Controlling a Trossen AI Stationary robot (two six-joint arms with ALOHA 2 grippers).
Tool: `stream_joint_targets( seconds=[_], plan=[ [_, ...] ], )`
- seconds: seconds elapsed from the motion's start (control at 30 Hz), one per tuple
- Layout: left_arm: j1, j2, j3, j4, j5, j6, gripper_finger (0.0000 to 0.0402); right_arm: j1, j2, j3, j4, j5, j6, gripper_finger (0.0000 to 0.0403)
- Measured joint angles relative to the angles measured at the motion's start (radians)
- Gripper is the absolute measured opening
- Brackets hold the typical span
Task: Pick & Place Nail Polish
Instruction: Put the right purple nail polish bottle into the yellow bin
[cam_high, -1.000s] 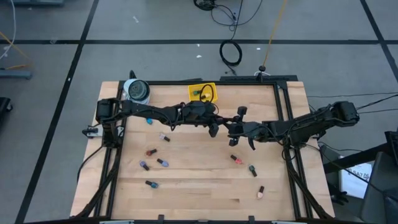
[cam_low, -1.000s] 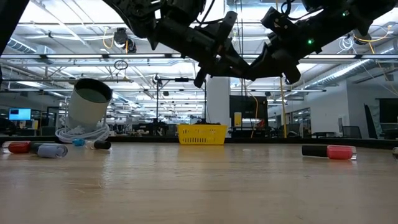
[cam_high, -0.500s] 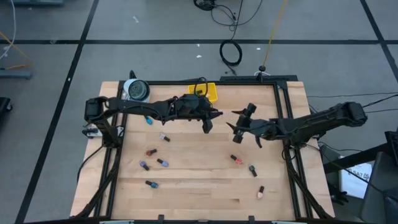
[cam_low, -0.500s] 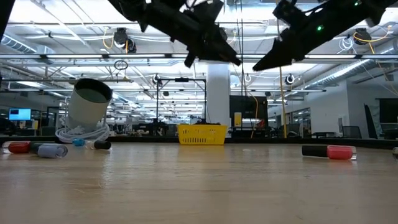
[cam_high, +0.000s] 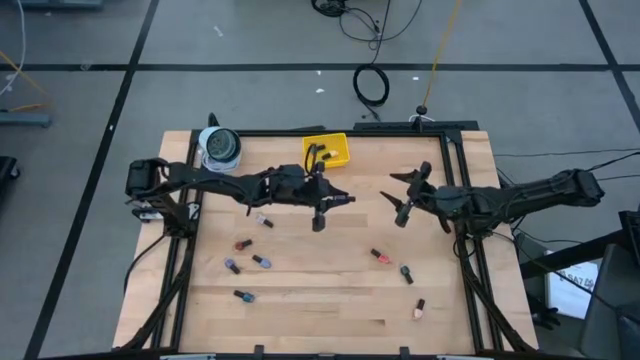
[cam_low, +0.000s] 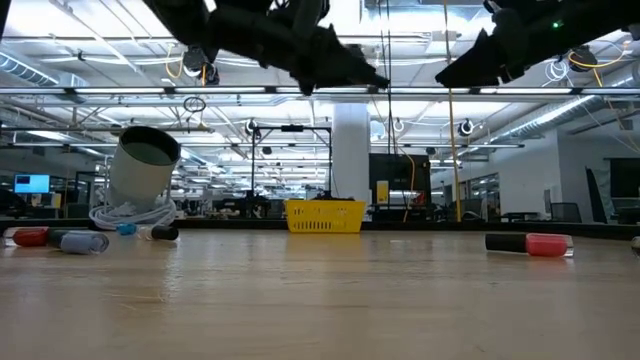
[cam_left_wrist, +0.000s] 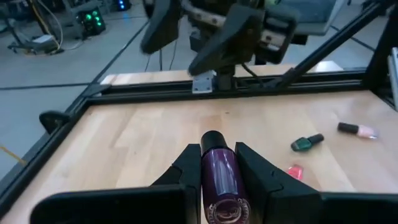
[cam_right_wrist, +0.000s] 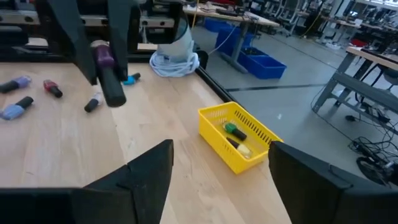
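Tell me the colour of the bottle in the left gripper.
Purple bottle, dark cap; clearest in the left wrist view.

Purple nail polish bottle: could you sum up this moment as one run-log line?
left fingers: shut on purple bottle, above table | right fingers: open, empty | yellow tray: holds two bottles

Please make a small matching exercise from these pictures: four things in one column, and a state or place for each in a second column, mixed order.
Things:
1. left gripper
2. right gripper
3. yellow rectangular plastic tray
4. round grey-white container

States or places:
a. open, holding nothing
b. far left corner of the table
c. shut on a purple nail polish bottle
d. holds two bottles, far edge

Pairs: 1-c, 2-a, 3-d, 4-b
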Motion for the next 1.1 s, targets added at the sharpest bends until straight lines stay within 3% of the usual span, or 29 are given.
stream_joint_targets(
  seconds=[0.1,0.2,0.37,0.57,0.63,0.8,1.1],
  plan=[
    [0.015,0.0,-0.05,0.063,0.032,-0.036,0.0051,0.0,-0.028,-0.015,0.01,0.001,-0.001,0.0249],
    [0.029,0.001,-0.085,0.143,0.166,-0.085,0.0051,0.0,-0.046,-0.027,0.025,0.001,-0.001,0.0249],
    [0.029,0.0,-0.088,0.175,0.574,-0.188,0.0051,0.0,-0.052,-0.031,0.033,0.001,-0.004,0.0249],
    [-0.062,0.0,-0.088,0.324,1.174,-0.328,0.0051,0.0,-0.051,-0.031,0.035,0.001,-0.005,0.0249],
    [-0.108,0.0,-0.088,0.357,1.277,-0.333,0.0051,0.0,-0.051,-0.031,0.035,0.001,-0.005,0.0249],
    [-0.161,0.0,-0.088,0.395,1.233,-0.377,0.0051,0.0,-0.051,-0.031,0.035,0.001,-0.005,0.0249],
    [-0.157,0.0,-0.088,0.371,1.156,-0.368,0.0051,0.0,-0.051,-0.031,0.035,0.001,-0.003,0.0249]
  ],
)
